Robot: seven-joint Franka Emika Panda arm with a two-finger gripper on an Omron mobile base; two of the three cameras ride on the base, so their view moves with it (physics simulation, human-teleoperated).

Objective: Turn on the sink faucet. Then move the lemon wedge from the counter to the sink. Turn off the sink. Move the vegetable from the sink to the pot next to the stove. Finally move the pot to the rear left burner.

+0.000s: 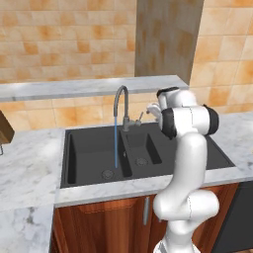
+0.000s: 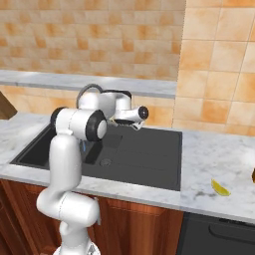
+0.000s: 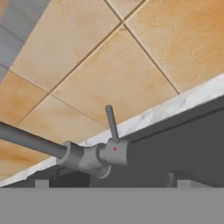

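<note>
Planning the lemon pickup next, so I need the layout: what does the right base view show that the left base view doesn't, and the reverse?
Right base view alone: the lemon wedge lying on the counter right of the sink.
Left base view alone: the whole blue water stream falling from the sink faucet into the larger left basin, with the lever visible.
Both: the black sink, marble counter, tiled wall and raised arm.

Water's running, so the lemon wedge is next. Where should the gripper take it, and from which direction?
Come straight down from above. The lemon wedge lies flat on the counter right of the sink, with open marble around it and nothing to reach beneath. Probably close the gripper across its narrow width near the thick middle, not lengthwise along the curve, where the tapered tips could slip.
</note>
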